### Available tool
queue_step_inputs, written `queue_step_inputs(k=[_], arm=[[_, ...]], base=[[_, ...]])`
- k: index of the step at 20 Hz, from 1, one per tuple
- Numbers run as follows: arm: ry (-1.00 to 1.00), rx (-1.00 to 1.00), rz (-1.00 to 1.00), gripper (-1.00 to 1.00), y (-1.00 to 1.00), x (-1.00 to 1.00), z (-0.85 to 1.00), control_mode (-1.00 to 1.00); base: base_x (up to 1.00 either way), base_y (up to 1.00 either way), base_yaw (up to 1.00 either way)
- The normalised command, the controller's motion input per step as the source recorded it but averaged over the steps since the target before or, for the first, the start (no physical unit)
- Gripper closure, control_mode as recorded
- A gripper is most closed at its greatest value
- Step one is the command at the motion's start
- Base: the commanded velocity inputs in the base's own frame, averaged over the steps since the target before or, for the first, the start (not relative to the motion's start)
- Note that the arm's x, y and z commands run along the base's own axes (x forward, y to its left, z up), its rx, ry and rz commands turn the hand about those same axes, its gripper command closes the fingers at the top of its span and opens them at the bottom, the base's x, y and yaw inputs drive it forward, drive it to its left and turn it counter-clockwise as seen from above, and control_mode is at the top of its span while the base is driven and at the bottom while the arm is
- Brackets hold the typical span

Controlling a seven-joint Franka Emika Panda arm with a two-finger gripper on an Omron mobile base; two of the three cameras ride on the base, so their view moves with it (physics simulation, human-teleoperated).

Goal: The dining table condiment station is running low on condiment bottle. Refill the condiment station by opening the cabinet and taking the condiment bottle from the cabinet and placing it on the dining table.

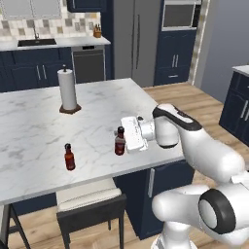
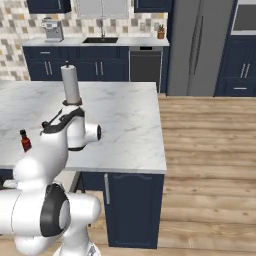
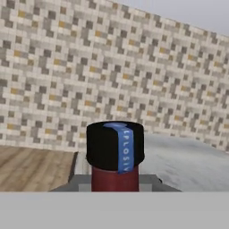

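Note:
The condiment bottle (image 1: 119, 141), red with a black cap, is held upright just above the dining table (image 1: 34, 121) near its front right edge. It looks dark in the hand's shade. My gripper (image 1: 125, 139) reaches in from the right, level with the tabletop, and is shut on the bottle. In the hand view the bottle's black cap and red neck (image 3: 115, 147) sit close up at the bottom centre, and my fingertips are hidden. In the right base view my arm hides the bottle and the gripper over the table (image 2: 125, 125). Only the bottom edge of a navy wall cabinet (image 1: 87, 5) shows.
A second, brighter red bottle (image 1: 69, 156) (image 2: 24, 141) stands to the left on the table. A paper towel roll (image 1: 67, 90) (image 2: 71, 84) stands farther back. A dark stool (image 1: 90, 204) is tucked under the table's front edge. The sink counter (image 1: 36, 43) and the grey fridge (image 1: 136, 39) line the back wall.

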Motion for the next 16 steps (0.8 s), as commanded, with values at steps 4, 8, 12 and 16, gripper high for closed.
queue_step_inputs(k=[4, 8, 12, 16], arm=[[-0.05, 0.00, 0.02, 1.00, 0.30, 0.54, -0.38, -1.00], [0.02, 0.00, 0.05, 1.00, 0.27, 0.52, -0.44, -1.00], [0.10, 0.00, 0.09, 1.00, 0.12, 0.36, -0.35, -1.00], [0.03, 0.00, 0.06, 1.00, 0.07, 0.29, -0.40, -1.00]], base=[[0.00, 0.00, 0.00], [0.00, 0.00, 0.00], [0.00, 0.00, 0.00], [0.00, 0.00, 0.00]])
